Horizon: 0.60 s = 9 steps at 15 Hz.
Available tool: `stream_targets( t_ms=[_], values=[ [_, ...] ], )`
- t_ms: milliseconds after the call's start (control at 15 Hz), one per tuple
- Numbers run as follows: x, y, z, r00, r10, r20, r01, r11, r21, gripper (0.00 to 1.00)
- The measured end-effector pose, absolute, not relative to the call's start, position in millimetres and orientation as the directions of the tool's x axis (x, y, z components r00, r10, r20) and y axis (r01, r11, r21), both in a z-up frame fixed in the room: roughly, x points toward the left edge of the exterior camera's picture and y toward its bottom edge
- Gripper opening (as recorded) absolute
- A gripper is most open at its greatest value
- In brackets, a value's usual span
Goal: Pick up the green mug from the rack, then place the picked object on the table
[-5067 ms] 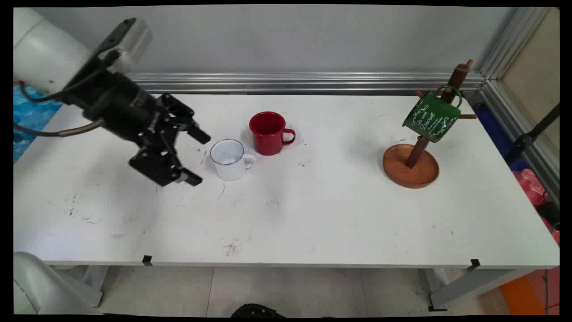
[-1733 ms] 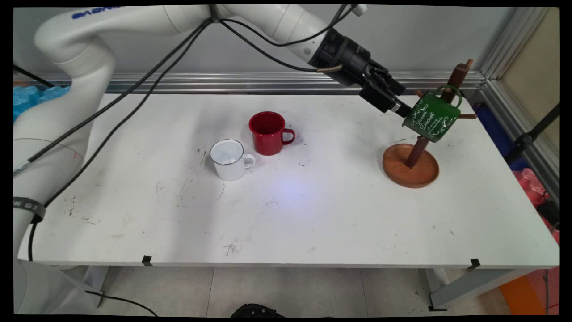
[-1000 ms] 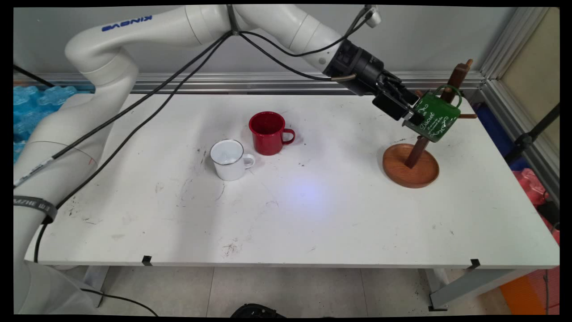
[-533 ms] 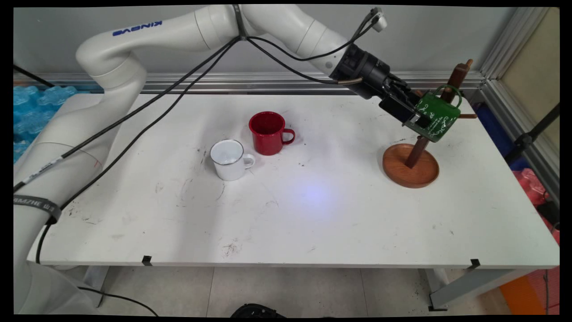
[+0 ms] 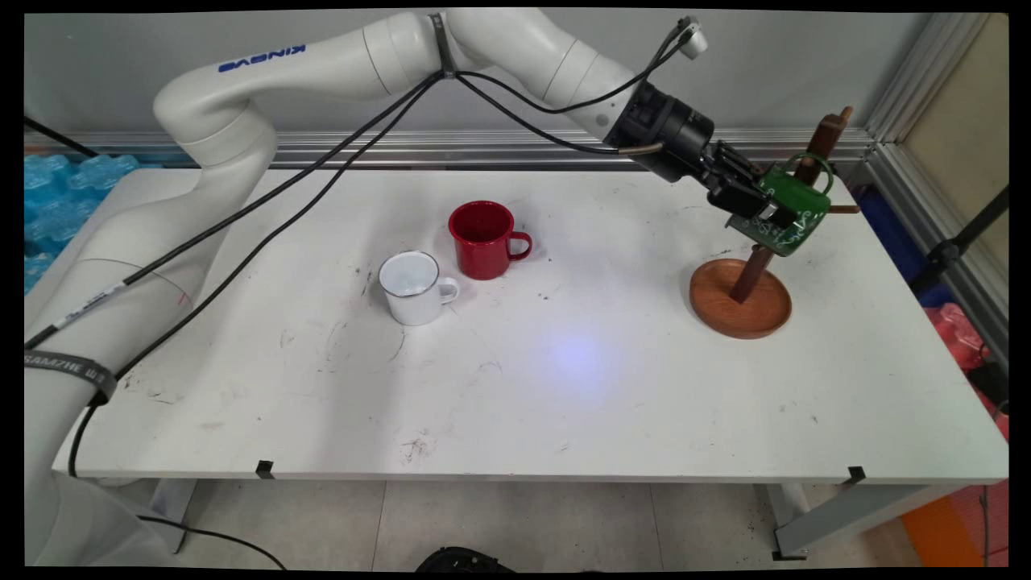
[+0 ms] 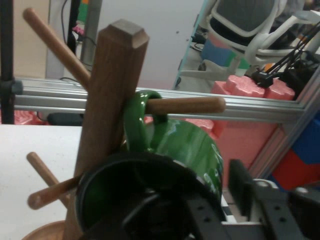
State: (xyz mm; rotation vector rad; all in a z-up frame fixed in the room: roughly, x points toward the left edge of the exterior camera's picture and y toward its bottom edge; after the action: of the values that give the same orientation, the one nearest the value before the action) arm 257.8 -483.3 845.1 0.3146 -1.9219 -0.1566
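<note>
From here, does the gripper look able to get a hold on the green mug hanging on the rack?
Probably yes: the gripper is already at the green mug, one finger inside its mouth, one outside the wall. The handle hangs on a peg of the wooden rack.

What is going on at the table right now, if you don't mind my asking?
The white Kinova arm has reached across to the wooden mug tree at the table's right side, and its end effector is at the green mug hanging by its handle on one of the pegs. In the hand view one finger lies outside the mug's wall and the other reaches into its mouth. A red mug and a white mug stand untouched near the middle of the table.
</note>
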Motion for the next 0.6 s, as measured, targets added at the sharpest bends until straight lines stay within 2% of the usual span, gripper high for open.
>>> stream_targets(
  t_ms=[600],
  values=[
    [256.6, -480.7, 846.5, -0.337, -0.301, 0.892, -0.118, 0.954, 0.277, 0.0]
  ],
)
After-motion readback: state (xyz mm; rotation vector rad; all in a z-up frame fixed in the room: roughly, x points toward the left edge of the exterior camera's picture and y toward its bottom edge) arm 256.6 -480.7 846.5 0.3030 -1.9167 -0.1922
